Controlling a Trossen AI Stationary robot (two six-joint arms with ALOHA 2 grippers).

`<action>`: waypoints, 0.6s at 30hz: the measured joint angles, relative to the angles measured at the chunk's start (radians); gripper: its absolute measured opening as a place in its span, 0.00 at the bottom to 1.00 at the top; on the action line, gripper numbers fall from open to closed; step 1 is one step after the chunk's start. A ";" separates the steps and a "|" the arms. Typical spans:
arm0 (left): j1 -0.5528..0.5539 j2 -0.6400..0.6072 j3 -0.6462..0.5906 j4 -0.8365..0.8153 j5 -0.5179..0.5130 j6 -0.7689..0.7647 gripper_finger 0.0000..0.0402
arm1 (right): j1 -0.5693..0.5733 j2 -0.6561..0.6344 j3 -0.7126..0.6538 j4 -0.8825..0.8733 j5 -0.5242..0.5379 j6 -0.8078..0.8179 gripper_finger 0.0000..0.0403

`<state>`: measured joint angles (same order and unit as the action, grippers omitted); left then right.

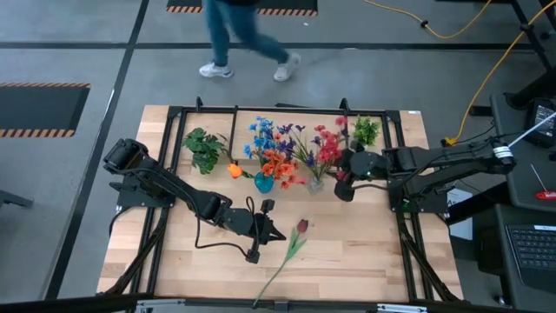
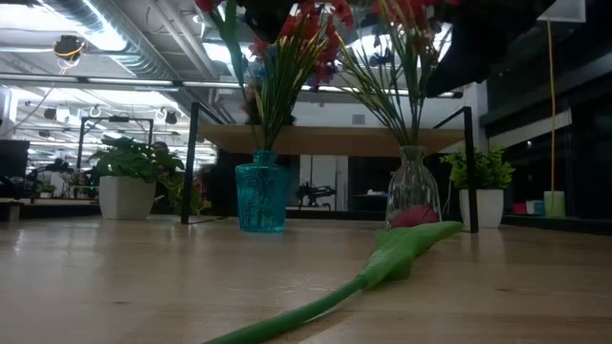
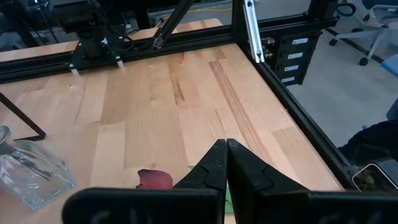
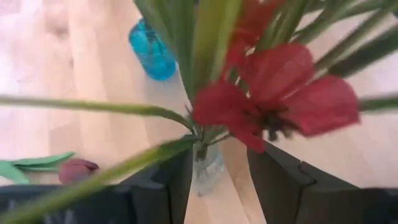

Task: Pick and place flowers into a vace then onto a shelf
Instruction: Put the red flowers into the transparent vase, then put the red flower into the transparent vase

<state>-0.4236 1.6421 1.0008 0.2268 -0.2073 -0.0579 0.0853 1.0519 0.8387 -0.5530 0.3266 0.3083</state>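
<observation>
A dark-red tulip (image 1: 301,227) lies flat on the table, its green stem (image 1: 278,269) running toward the near edge; the low view shows its leaf (image 2: 406,247). My left gripper (image 1: 280,236) is shut, just left of the tulip and above its bloom (image 3: 155,179). A clear glass vase (image 1: 315,183) and a blue vase (image 1: 263,183) stand upright on the table, each holding several flowers. My right gripper (image 1: 340,185) hangs open just right of the clear vase. In the right wrist view its fingers (image 4: 277,180) frame the vase (image 4: 206,167) behind a red bloom (image 4: 280,99).
The shelf board (image 2: 335,139) stands on black legs behind the vases. Two potted plants (image 1: 201,149) (image 1: 366,131) sit near the far edge. An orange tulip (image 1: 234,171) leans left out of the blue vase. A person (image 1: 248,35) walks past beyond the far edge. Bare wood spreads around the fallen tulip.
</observation>
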 joint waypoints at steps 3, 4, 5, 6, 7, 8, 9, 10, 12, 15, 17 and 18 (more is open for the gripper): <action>0.000 0.000 0.000 0.000 0.000 0.000 0.01 | 0.000 -0.005 0.008 -0.009 -0.041 -0.003 0.38; 0.000 0.000 0.000 0.000 0.000 0.000 0.01 | 0.000 -0.006 0.016 -0.020 -0.049 -0.003 0.38; 0.000 0.000 0.000 0.000 0.000 0.000 0.01 | 0.000 -0.008 0.024 -0.040 -0.062 -0.002 0.38; 0.000 0.000 0.000 0.000 0.000 -0.001 0.01 | 0.000 -0.011 0.032 -0.070 -0.067 0.001 0.38; 0.000 0.000 0.000 0.000 0.000 -0.007 0.01 | 0.000 -0.014 0.038 -0.094 -0.067 0.003 0.38; 0.000 0.000 0.000 0.000 0.000 -0.012 0.01 | 0.000 -0.016 0.046 -0.109 -0.067 0.007 0.38; 0.000 0.000 0.000 0.000 0.000 -0.017 0.01 | 0.000 -0.020 0.050 -0.121 -0.067 0.012 0.38; 0.000 0.000 0.000 0.000 0.000 -0.021 0.01 | 0.000 -0.025 0.051 -0.137 -0.066 0.020 0.38; 0.000 0.000 0.000 -0.007 0.000 -0.027 0.01 | 0.000 -0.038 0.051 -0.152 -0.066 0.025 0.38; 0.000 0.000 0.000 -0.012 0.000 -0.039 0.01 | 0.008 -0.056 0.051 -0.169 -0.066 0.030 0.38; 0.000 0.000 0.000 -0.023 -0.004 -0.068 0.02 | 0.025 -0.074 0.052 -0.168 -0.064 0.028 0.38; 0.000 0.000 0.000 -0.026 -0.007 -0.085 0.03 | 0.035 -0.083 0.052 -0.167 -0.061 0.028 0.38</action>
<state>-0.4236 1.6421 1.0008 0.2010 -0.2139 -0.1432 0.1207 0.9694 0.8906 -0.7202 0.2656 0.3363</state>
